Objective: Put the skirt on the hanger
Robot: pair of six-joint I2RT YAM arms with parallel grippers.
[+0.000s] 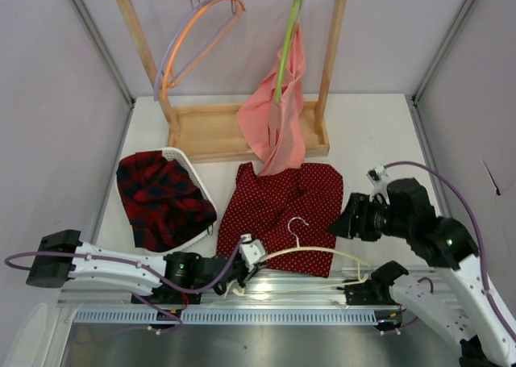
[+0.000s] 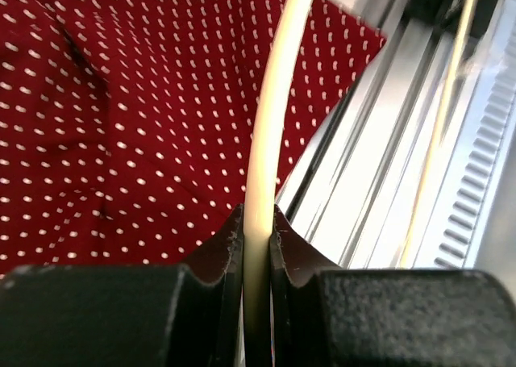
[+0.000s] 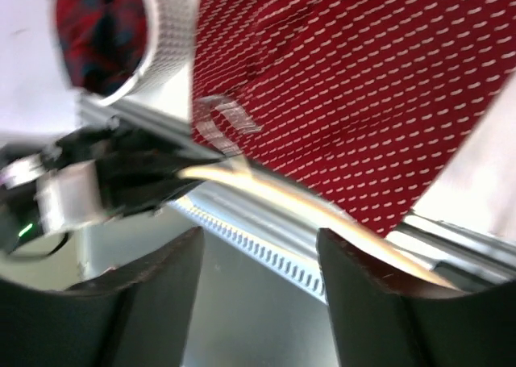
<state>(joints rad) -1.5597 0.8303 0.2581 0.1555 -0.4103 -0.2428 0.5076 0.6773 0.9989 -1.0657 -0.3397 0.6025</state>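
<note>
The dark-red polka-dot skirt [image 1: 278, 206] lies flat on the table in front of the rack. The cream hanger [image 1: 318, 252] lies across its near hem, silver hook [image 1: 298, 226] pointing away. My left gripper [image 1: 246, 258] is shut on the hanger's left arm [image 2: 270, 125], with the skirt [image 2: 121, 117] just beyond it. My right gripper [image 1: 343, 222] is open and empty, hovering at the skirt's right edge. The right wrist view shows the skirt [image 3: 363, 85], the hanger [image 3: 282, 193] and its hook [image 3: 222, 121] beyond the spread fingers [image 3: 161, 294].
A wooden rack [image 1: 242, 133] at the back holds orange and lilac hangers [image 1: 197, 36] and a lime-green hanger with salmon cloth [image 1: 278, 117]. A white basket [image 1: 193, 173] with the plaid garment [image 1: 157, 198] sits left. A metal rail [image 1: 242, 302] runs along the near edge.
</note>
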